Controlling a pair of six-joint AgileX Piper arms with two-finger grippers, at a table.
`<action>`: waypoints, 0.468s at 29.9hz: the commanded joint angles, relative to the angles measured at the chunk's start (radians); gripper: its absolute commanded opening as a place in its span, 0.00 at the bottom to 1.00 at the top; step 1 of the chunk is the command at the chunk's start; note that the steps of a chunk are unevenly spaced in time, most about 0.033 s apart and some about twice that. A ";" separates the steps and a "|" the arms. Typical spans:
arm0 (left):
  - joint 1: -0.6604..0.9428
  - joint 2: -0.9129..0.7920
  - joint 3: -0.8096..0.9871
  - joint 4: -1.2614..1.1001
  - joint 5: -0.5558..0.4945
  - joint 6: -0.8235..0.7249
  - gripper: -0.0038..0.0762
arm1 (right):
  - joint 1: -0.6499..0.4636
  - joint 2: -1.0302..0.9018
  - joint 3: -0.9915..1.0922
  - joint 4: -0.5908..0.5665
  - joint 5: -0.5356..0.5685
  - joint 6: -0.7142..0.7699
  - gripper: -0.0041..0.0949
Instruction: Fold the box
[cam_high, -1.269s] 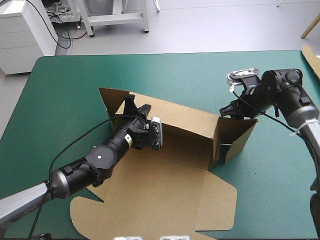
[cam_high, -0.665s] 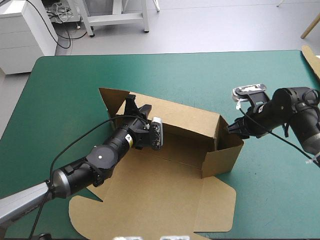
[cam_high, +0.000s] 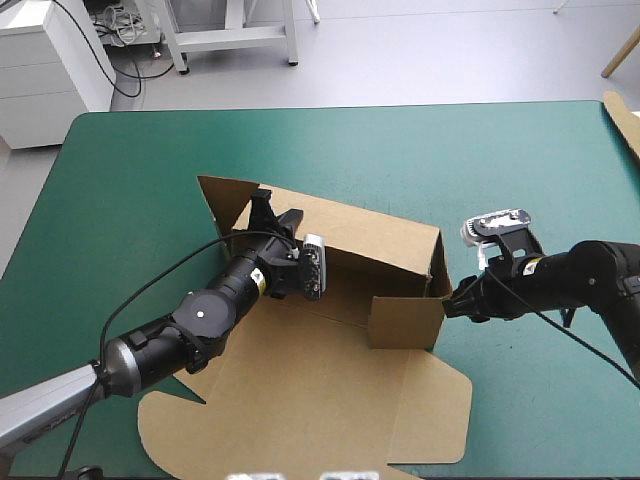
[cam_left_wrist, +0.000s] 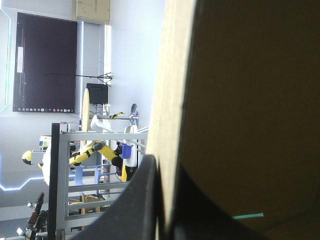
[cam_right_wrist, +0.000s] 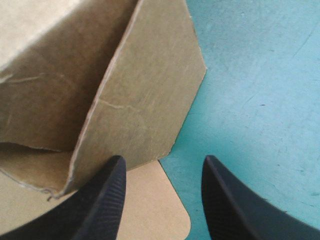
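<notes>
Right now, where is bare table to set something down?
Bare: the table's far strip behind the box, and far left corner. Crowded: the middle, where the left hand grips the box and the right hand sits at its right end.

Bright, even light falls from above on the teal-green cover, leaving only soft shadows around the box, whose inside is dimmer. Between the left gripper's fingers the board stands dark against strong light behind it. Ahead of the right gripper a faint shadow lies under the board.
</notes>
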 joint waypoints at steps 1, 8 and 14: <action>-0.001 -0.023 -0.022 -0.006 0.013 -0.025 0.04 | 0.037 -0.024 -0.006 0.050 -0.065 -0.028 0.49; -0.001 -0.023 -0.022 -0.006 0.013 -0.046 0.04 | 0.212 -0.024 -0.004 -0.034 -0.140 0.058 0.48; -0.001 -0.023 -0.022 -0.006 0.013 -0.046 0.04 | 0.330 -0.024 -0.004 -0.112 -0.207 0.190 0.48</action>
